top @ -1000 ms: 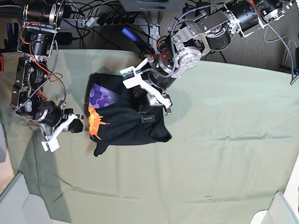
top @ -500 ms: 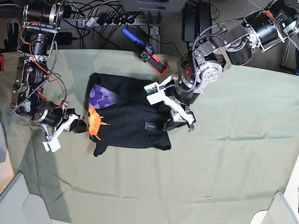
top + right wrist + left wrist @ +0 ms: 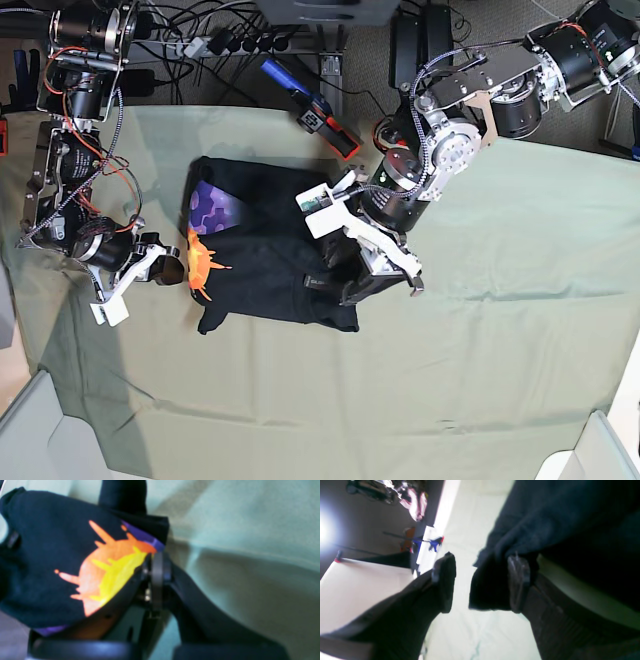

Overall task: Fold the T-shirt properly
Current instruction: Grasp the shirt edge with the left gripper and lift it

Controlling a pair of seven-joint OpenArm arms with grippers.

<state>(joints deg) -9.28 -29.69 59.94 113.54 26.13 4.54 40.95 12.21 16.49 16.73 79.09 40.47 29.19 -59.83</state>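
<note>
The black T-shirt (image 3: 255,262) lies bunched on the table left of centre, with its purple and orange print at its left edge. My left gripper (image 3: 352,284) is at the shirt's right front corner. In the left wrist view its fingers (image 3: 445,580) stand half open (image 3: 481,580), and a dark fold of the T-shirt (image 3: 545,517) rests against the right finger. My right gripper (image 3: 168,270) is at the shirt's left edge. The right wrist view shows it shut (image 3: 156,557) above the T-shirt's (image 3: 50,542) edge beside the orange and yellow print.
A pale green table cloth (image 3: 500,330) covers the table. An orange and blue clamp (image 3: 318,115) lies at the back edge, with cables and a power strip behind it. Grey bin corners show at the front left (image 3: 40,430) and front right (image 3: 600,450).
My left gripper has swung from the shirt's upper middle to its right front corner, and the shirt's right side shifted forward with it. The right arm has stayed put.
</note>
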